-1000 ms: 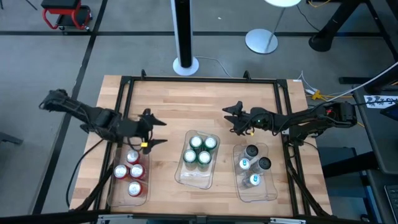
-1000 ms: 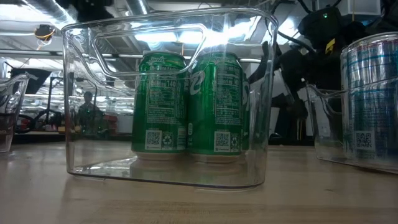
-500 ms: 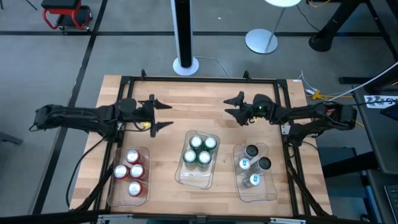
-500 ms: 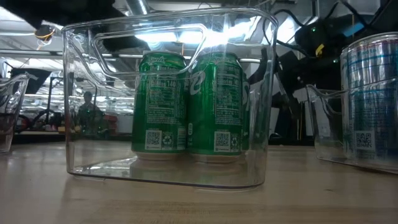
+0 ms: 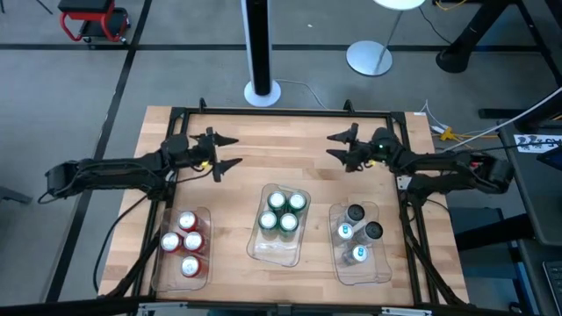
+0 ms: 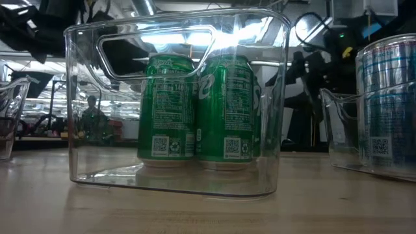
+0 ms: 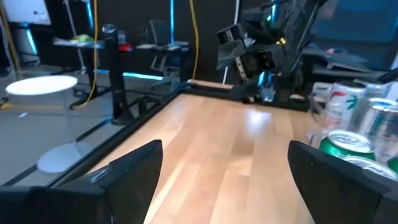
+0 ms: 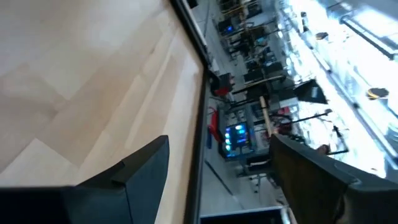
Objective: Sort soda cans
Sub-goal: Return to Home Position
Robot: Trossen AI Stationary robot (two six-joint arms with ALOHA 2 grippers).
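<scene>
Left gripper [image 5: 235, 151] spread, empty, over wooden table [image 5: 281, 162] | right gripper [image 5: 332, 147] spread, empty, opposite it | 4 red metal soda cans [image 5: 183, 241] in clear plastic tray [image 5: 198, 281], nearer front edge than left gripper | 4 green soda cans [image 5: 282, 213] between grippers, nearer front | 4 silver-grey soda cans [image 5: 358, 231] nearer front than right gripper

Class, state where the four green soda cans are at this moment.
In the high view, the green cans stand together inside the middle clear tray, between the red cans on the left and the silver cans on the right.
</scene>
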